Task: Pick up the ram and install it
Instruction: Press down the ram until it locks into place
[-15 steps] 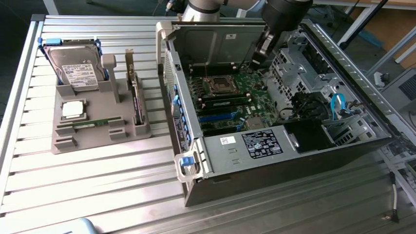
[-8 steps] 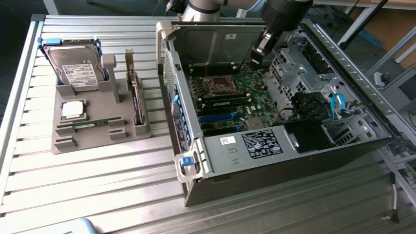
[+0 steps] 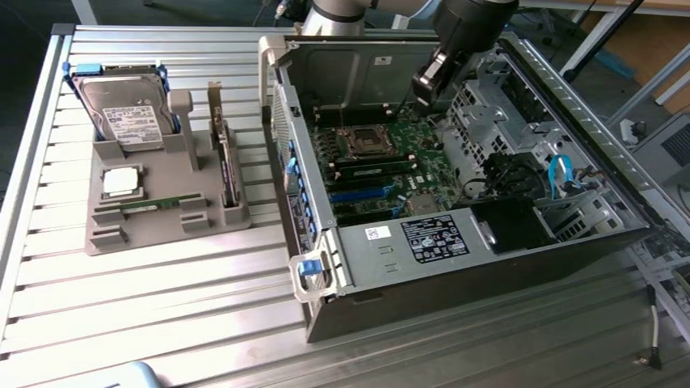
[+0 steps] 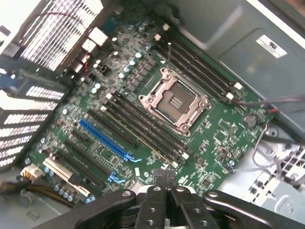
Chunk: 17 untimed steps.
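Gripper [image 3: 425,90] poised inside the open case [image 3: 372,267], above the motherboard [image 4: 217,138]; in the wrist view its fingertips [image 4: 164,180] are seen pressed together with nothing between them, just beyond the ends of the dark slots [image 4: 143,126] that flank the socket [image 4: 174,102]. The ram [image 3: 161,202] is seen lying flat in the grey holder [image 3: 161,234] at the exterior view's left, below the hard drive [image 3: 124,113] and well apart from the gripper. A green strip beside the socket in the exterior view may be a seated stick; this cannot be told. The pick is judged not yet made. For a clean pick, the stick is best taken by its long edges near the middle, so that it hangs level; for seating, it is best lined up squarely over one slot and pressed evenly along its length, since a tilted stick could bind.
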Tool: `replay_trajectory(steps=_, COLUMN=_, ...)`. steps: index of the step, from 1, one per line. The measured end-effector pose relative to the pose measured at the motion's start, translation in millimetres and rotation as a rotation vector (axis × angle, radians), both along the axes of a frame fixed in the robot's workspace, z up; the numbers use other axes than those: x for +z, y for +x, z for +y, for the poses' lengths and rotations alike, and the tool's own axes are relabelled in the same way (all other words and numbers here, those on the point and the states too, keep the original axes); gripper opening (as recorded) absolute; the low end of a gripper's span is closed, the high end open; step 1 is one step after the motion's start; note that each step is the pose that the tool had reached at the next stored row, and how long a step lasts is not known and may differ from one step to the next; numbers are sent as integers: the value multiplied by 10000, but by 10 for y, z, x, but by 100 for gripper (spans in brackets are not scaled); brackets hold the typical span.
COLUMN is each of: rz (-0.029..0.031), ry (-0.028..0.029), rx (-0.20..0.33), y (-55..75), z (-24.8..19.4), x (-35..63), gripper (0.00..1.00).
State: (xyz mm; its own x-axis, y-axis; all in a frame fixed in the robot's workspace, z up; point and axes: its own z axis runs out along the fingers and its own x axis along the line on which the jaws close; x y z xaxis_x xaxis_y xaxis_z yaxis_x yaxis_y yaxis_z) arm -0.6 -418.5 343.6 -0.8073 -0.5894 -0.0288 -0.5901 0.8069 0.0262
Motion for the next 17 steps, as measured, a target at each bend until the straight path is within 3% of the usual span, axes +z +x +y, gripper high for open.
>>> replay_trajectory(steps=17, rz=7, ry=-1, rx=-2635, y=0, z=0, x=-37, gripper=11)
